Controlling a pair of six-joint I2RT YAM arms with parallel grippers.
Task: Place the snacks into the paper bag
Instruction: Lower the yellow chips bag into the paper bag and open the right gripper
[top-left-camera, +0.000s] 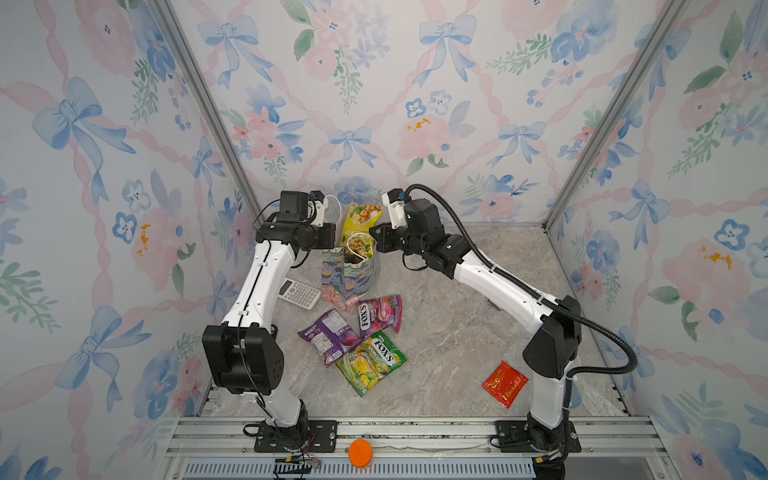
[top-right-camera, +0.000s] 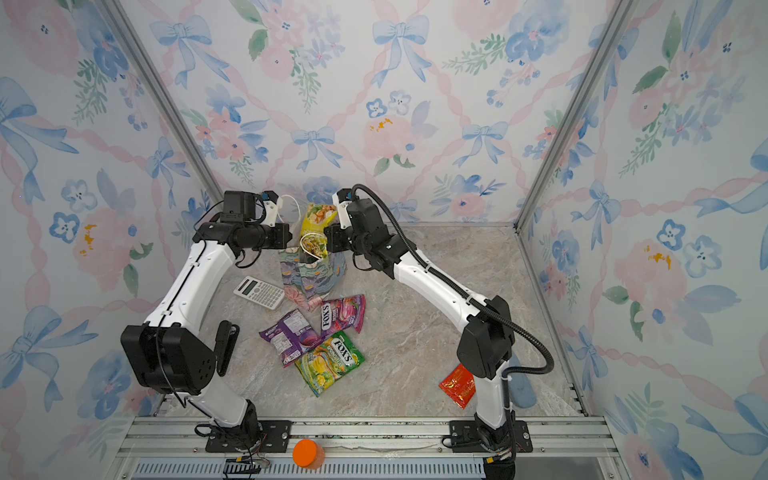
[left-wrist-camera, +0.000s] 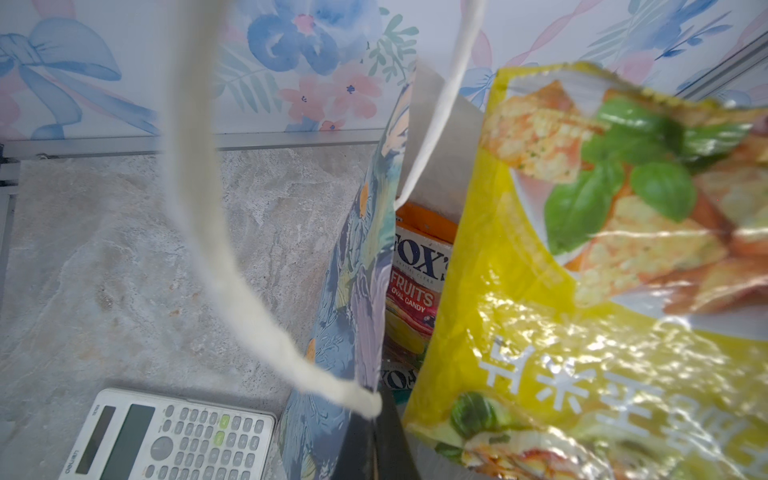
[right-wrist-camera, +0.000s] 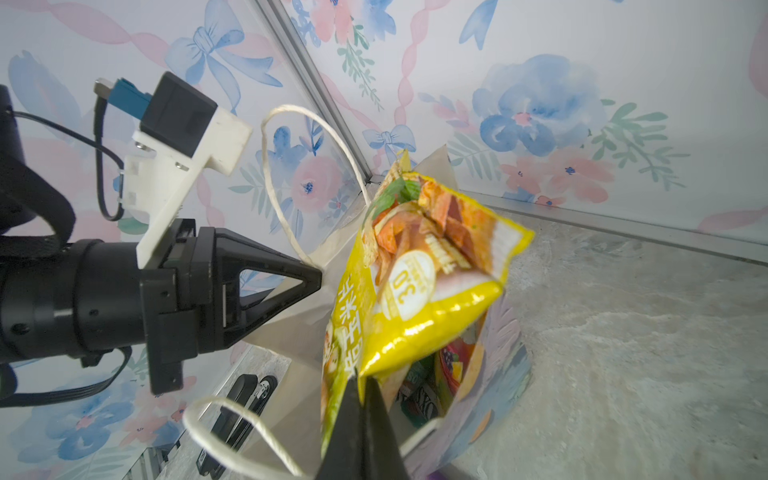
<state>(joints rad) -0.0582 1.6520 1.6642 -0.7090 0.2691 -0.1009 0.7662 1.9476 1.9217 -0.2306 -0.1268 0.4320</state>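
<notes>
Pinching the yellow packet (right-wrist-camera: 415, 291) by its right side, the right gripper (right-wrist-camera: 360, 376) has its two black fingers pressed tight on the shiny plastic. The packet is tilted, with its lower end in the open mouth of the paper bag (right-wrist-camera: 498, 353). Most of it sticks up above the rim. In both top views this gripper comes at the bag from the right.

Over on the left, the left gripper (right-wrist-camera: 318, 276) pinches the left rim of the bag. Its fingers close to a point on the white lining, just beside the spot where one white cord handle (right-wrist-camera: 282, 166) goes in. The other cord handle (right-wrist-camera: 232, 419) loops on the near side of the bag.

Inside the bag an orange packet (left-wrist-camera: 419, 257) lettered FOX'S shows between the left wall and the yellow packet.

The bag stands upright at the far middle of the table (top-left-camera: 457, 332). A calculator (top-left-camera: 299, 293) lies just left of it. Three more packets lie on the near side of the bag. The pink packet (top-left-camera: 380, 313) is just beside the bag's foot and the purple packet (top-left-camera: 328, 336) is to its left. The green-yellow packet (top-left-camera: 370, 361) is nearest of the three and touches the purple one. A red sachet (top-left-camera: 505, 382) lies well apart at the near right, just beside the base of the right arm
</notes>
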